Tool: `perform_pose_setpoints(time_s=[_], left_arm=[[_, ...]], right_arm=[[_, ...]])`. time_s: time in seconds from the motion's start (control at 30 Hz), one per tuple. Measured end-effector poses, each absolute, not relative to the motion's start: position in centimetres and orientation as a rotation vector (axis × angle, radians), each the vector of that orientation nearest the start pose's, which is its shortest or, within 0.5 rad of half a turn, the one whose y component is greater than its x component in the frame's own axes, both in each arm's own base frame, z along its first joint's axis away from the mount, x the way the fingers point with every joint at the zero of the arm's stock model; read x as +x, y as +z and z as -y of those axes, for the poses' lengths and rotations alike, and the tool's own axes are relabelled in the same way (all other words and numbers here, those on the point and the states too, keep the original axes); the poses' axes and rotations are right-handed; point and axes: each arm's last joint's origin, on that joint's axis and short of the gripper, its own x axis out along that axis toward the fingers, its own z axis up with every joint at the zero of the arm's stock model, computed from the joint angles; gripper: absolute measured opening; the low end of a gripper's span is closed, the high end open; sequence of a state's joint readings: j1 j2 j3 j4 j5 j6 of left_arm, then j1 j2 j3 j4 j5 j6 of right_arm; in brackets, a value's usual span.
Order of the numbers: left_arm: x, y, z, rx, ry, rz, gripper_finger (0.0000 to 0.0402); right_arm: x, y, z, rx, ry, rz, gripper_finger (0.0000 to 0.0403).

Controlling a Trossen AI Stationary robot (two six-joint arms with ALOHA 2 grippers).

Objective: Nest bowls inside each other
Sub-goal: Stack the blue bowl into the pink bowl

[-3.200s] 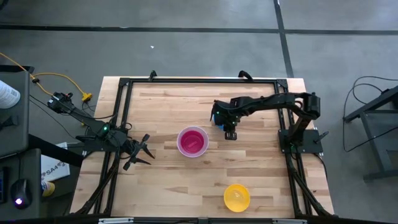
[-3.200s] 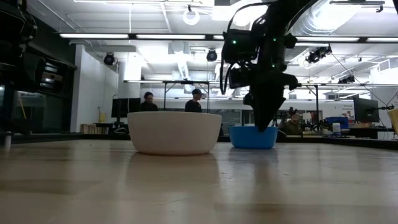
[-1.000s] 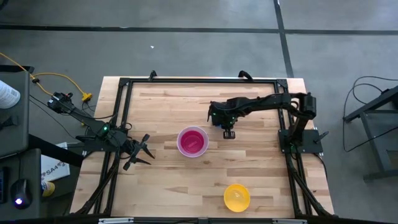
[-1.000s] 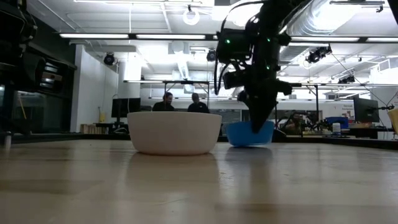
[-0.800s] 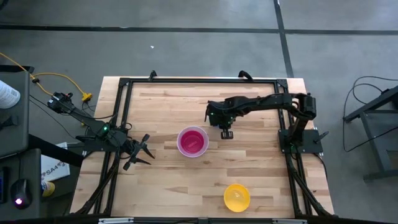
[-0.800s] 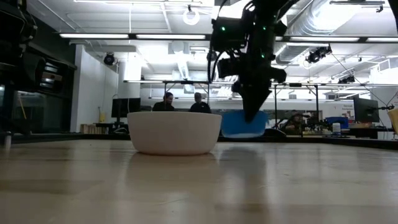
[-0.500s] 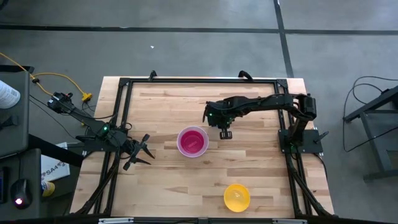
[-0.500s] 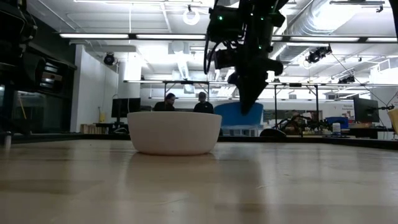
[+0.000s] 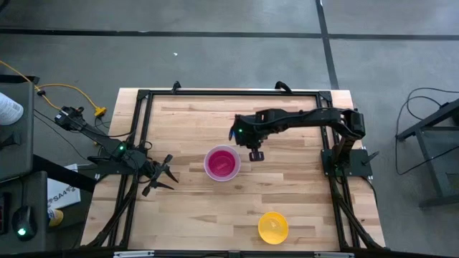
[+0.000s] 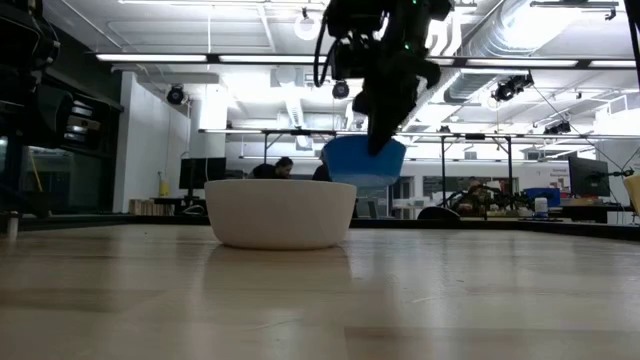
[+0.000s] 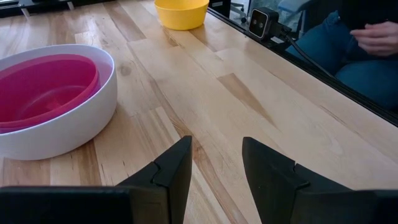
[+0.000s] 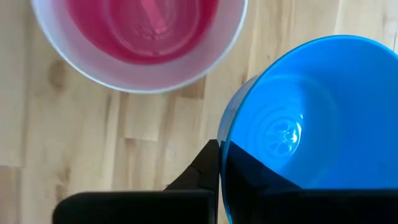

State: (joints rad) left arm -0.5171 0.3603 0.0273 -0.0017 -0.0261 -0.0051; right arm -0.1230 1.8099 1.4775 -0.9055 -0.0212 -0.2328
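From above, the arm covers the blue bowl (image 10: 364, 162) almost entirely. The purple bowl can't be made out under the red-pink one (image 11: 46, 87). A seated person (image 11: 354, 46) beyond the worktop is cut off at the edge.

The high view looks straight down on the whole table (image 9: 215, 215). The low view sits at table-top height and looks level across into the room. Both wrist views are close to the wood; all four views share the white bowl (image 10: 280, 213).

blue bowl (image 12: 311, 124); white bowl (image 10: 280, 212); pink bowl (image 11: 43, 87); yellow bowl (image 9: 273, 226)
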Motion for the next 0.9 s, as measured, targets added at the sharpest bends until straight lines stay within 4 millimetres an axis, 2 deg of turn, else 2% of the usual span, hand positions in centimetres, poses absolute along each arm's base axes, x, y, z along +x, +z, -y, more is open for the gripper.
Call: perform_pose_setpoints(time_s=[0.3, 0.63, 0.9], left_arm=[[10.1, 14.1, 5.6, 0.086, -0.485, -0.327, 0.0141], [10.1, 14.1, 5.6, 0.086, -0.485, -0.327, 0.0141], [10.1, 14.1, 5.6, 0.086, -0.485, -0.327, 0.0141]], right_arm=[[36.8, 26.4, 3.2, -0.099, 0.087, -1.19, 0.0004], [37.1, 26.6, 0.9, -0.035, 0.174, -1.169, 0.0004], [37.5, 26.8, -1.1, -0.07, 0.19, -1.119, 0.0004]])
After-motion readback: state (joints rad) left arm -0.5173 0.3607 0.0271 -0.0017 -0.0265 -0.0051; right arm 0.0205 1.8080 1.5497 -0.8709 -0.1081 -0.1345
